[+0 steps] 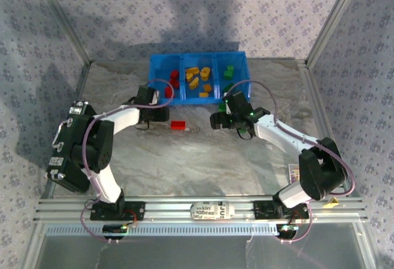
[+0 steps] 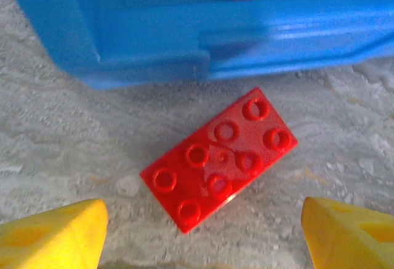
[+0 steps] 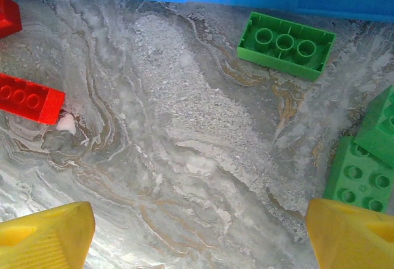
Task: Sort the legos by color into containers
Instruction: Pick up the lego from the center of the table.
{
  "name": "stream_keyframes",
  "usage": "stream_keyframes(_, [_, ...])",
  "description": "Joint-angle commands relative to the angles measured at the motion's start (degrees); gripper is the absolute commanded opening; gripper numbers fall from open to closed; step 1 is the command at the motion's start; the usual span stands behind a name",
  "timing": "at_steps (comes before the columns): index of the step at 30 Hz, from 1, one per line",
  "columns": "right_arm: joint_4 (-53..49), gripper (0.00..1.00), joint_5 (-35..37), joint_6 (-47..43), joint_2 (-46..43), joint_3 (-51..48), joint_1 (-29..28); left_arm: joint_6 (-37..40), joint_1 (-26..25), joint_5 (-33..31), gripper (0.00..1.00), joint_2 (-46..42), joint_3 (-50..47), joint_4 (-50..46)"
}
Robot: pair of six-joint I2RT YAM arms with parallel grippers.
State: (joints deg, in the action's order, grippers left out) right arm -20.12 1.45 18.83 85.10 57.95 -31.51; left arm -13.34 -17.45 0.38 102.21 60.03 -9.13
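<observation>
Left gripper (image 2: 202,238) spread wide, empty, over red brick (image 2: 220,167) just near of blue bin (image 2: 154,41): likely set for pick. Right gripper (image 3: 203,235) spread, empty; green bricks (image 3: 286,44) to right.

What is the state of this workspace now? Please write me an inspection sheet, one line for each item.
Surface: marbled grey table, no spill seen.
Job's things: in the top view, the blue bin holds red legos on the left, orange-yellow legos in the middle and green legos on the right. Loose on the table: a red brick by the bin wall, a second red brick, three green bricks.
Clutter: black case at the left edge; small card near the right arm.
Grippers: left gripper open, fingers either side of the red brick, not touching; right gripper open over bare table.
Cables: a thin cable loops over each wrist, close to the bin.
Surroundings: patterned cloth walls, metal frame.
</observation>
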Motion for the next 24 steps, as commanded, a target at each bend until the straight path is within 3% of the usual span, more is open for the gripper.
stream_keyframes(1, [1.06,0.91,-1.29,0.70,-2.00,-1.29,0.73,1.30,0.66,0.01,0.83,1.98,1.97,2.61])
stream_keyframes(11, [1.73,0.90,-2.25,0.76,-2.74,-3.44,1.36,0.70,0.60,2.72,0.82,5.89,5.23,2.36])
stream_keyframes(18, [2.50,0.90,-3.08,1.06,-2.48,-3.35,1.50,1.19,-2.20,2.73,0.80,5.54,6.16,-0.36])
stream_keyframes(24, [2.46,0.90,-3.12,1.48,-2.44,-3.56,1.45,1.74,-3.73,1.83,0.74,6.92,8.42,-2.94])
